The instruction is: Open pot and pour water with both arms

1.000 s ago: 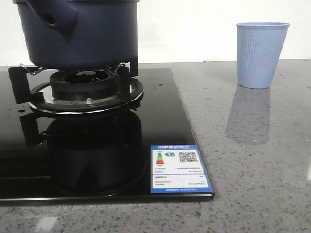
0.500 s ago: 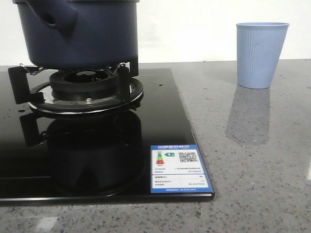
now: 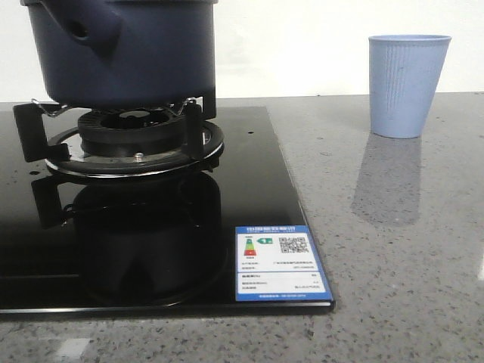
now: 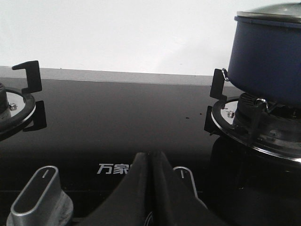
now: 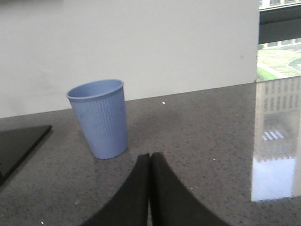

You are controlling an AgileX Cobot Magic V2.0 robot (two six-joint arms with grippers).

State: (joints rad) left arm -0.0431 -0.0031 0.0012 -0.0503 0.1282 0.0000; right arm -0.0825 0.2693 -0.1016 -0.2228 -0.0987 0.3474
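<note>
The dark navy-blue pot [image 3: 136,53] sits on the gas burner [image 3: 132,140] at the left of the front view, its hollow side handle [image 3: 87,23] facing forward-left. It also shows in the left wrist view [image 4: 268,56] with a glass lid [image 4: 275,12] on top. My left gripper [image 4: 150,156] is shut and empty, low over the black hob, apart from the pot. My right gripper [image 5: 150,156] is shut and empty over the grey counter, a short way in front of the light blue ribbed cup [image 5: 99,117]. Neither gripper shows in the front view.
The black glass hob [image 3: 249,197] carries an energy label [image 3: 281,263] at its front corner. The cup [image 3: 407,85] stands on the grey counter to the right. Two silver knobs [image 4: 40,200] and a second burner [image 4: 14,101] show in the left wrist view.
</note>
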